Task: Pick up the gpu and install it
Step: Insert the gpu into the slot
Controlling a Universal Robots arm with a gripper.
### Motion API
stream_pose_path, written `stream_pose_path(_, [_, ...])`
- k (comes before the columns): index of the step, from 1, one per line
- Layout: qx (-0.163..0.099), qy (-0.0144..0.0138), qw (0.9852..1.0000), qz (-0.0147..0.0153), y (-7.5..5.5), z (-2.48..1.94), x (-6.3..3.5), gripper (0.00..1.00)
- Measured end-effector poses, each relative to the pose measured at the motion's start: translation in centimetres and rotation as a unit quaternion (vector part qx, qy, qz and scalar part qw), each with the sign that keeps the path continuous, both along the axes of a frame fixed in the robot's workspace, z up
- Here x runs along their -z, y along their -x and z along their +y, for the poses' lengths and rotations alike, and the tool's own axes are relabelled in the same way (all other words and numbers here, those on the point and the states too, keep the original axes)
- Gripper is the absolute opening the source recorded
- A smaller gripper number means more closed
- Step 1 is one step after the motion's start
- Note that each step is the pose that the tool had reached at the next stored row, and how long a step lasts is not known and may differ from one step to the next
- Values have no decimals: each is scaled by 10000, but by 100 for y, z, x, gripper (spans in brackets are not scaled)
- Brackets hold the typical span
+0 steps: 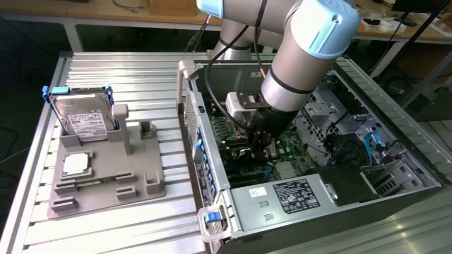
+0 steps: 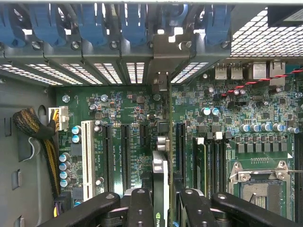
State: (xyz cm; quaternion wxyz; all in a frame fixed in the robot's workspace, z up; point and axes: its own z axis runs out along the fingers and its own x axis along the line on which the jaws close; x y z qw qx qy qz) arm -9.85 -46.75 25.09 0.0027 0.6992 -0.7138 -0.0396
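Pincer (image 2: 160,201) fingers are closing on the thin dark gpu card with its silvery end bracket (image 2: 160,156), holding it edge-down inside the open grey computer case (image 1: 395,159), above the green motherboard (image 2: 128,109). You are lining its edge with a long black expansion slot (image 2: 180,146); keep it square, with the bracket meeting the rear opening.

gpu (image 2: 161,175) edge-on, upright above motherboard slots

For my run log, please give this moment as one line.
pincer: shut on gpu | place: inside computer case, over motherboard | gpu: edge-on, between slots | hard drive: on grey holder
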Motion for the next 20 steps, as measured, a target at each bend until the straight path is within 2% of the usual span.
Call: stream_pose_path(20, [0,0,10000,0,0,0,0,27])
